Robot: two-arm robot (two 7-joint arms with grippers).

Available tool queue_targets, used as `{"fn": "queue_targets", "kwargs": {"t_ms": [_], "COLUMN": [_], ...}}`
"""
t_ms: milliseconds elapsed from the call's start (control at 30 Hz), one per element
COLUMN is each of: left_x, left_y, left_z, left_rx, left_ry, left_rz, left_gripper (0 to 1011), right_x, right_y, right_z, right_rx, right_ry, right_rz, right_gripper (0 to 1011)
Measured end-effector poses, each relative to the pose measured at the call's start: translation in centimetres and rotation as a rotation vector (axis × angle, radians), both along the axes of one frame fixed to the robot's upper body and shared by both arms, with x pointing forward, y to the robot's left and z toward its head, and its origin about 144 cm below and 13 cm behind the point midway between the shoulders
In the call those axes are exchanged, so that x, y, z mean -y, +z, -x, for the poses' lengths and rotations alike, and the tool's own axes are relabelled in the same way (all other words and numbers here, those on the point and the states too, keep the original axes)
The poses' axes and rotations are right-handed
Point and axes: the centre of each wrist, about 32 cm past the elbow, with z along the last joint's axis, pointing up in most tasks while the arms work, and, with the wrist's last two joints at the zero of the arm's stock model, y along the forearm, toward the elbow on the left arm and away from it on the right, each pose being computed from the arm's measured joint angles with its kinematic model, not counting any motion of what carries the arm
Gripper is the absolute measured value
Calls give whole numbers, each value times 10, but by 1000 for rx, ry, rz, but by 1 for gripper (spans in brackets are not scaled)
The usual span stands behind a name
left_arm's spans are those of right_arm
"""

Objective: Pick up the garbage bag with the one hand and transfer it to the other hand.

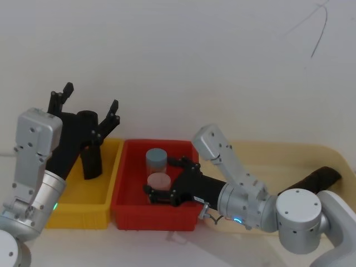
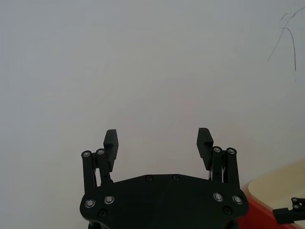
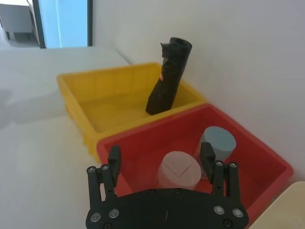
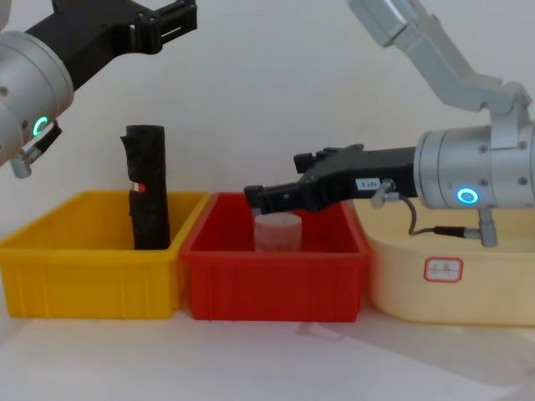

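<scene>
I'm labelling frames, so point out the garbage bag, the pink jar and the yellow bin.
garbage bag (image 4: 148, 188): chest view, middle of the upright black roll.
pink jar (image 3: 178, 169): right wrist view, its lid.
yellow bin (image 1: 113, 175): head view, right wall beside the red bin.

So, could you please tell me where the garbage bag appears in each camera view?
Head view: the garbage bag stands in the yellow bin, partly behind the left hand.
Left wrist view: not in it.
Right wrist view: the bag leans against the yellow bin's far wall.
Chest view: the bag stands upright, left of centre.
Shared landmark: the neighbouring red bin.
</scene>
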Motion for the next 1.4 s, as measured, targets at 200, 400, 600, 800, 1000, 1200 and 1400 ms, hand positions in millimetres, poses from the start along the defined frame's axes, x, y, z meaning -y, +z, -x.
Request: {"fn": "queue_targets", "kwargs": {"t_ms": [200,400,600,800,1000,1200,1400], "left_x": [0,0,0,0,0,0,0], "left_y": [0,0,0,0,0,0,0], "left_z": [0,0,0,0,0,0,0], "left_rx": [0,0,0,0,0,0,0], "left_ry": [0,0,0,0,0,0,0], "left_rz": [0,0,0,0,0,0,0], "left_gripper": [1002,1002,1002,1002,1002,1002,1002], "right_x": [0,-2,-3,-2,-1,0,3], "right_y": [-2,-3,-4,-5,-5,-5,-3], "right_z": [-8,-17,-27,-35,-41,-46,-53], "right_rx": [-3,-3,-6,-9,-9,-11,-16], "right_ry": [-4,-6,-9,-12,-14,-7,9], "right_rz": [29,49,67,84,100,126,164], "right_gripper": [1000,1000,1000,1000,1000,999,1000]}}
